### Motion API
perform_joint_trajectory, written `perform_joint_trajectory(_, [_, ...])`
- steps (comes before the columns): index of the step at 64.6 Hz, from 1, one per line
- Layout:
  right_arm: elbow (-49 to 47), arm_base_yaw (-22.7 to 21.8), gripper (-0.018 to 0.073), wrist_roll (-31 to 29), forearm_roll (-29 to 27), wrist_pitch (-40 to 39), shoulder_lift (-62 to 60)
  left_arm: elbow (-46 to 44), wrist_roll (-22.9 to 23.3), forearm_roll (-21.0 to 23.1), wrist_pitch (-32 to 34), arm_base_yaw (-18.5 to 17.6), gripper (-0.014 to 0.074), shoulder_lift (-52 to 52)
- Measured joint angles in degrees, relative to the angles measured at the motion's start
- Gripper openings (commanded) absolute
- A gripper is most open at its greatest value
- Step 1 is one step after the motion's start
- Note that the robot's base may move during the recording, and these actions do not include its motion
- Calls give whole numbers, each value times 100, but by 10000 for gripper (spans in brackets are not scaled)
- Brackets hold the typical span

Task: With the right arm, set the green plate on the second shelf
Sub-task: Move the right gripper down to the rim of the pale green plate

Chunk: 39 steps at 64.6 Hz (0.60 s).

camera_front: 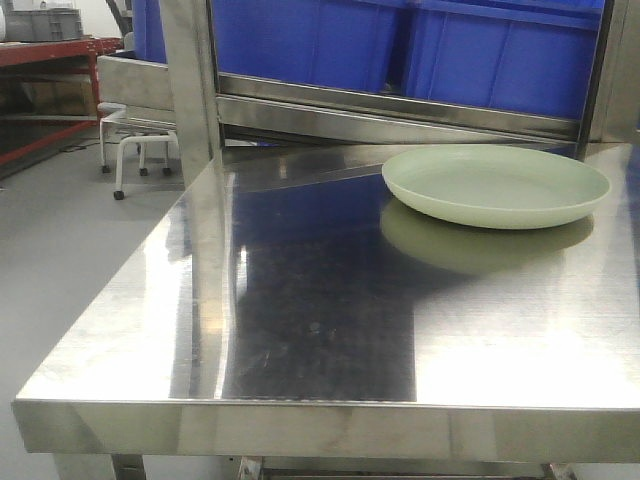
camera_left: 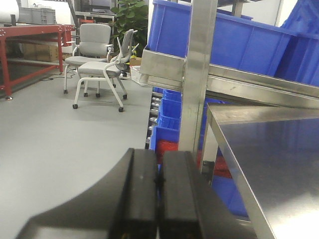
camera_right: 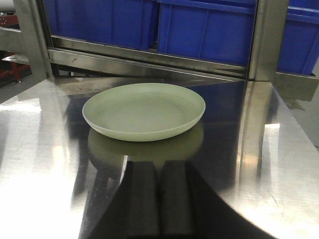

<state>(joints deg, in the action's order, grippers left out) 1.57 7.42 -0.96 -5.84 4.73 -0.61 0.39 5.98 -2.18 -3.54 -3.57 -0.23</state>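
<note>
Both jaws clenched empty, right jaws level, facing green plate [camera_right: 144,110], left jaws beside steel table [camera_left: 279,149] edge.

Bright overhead light; glare on steel table [camera_front: 500,360]; slight softness.

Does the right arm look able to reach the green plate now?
Probably yes: the green plate lies straight ahead of the right gripper on the steel table, nothing between them, though its shut jaws must open first.
</note>
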Motion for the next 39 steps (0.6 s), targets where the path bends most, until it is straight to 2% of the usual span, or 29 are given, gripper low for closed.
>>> perform_joint_trajectory(10, [0, 0, 22, 0, 0, -163, 0, 0, 0, 0, 0, 0, 131, 0])
perform_joint_trajectory(21, [-30, 0, 22, 10, -58, -726, 0, 0, 0, 0, 0, 0, 131, 0])
perform_joint_trajectory(31, [-519, 61, 22, 19, -58, -656, 34, 0, 0, 0, 0, 0, 131, 0])
perform_joint_trajectory(39, [-1181, 59, 22, 19, -58, -431, 544, 0, 0, 0, 0, 0, 131, 0])
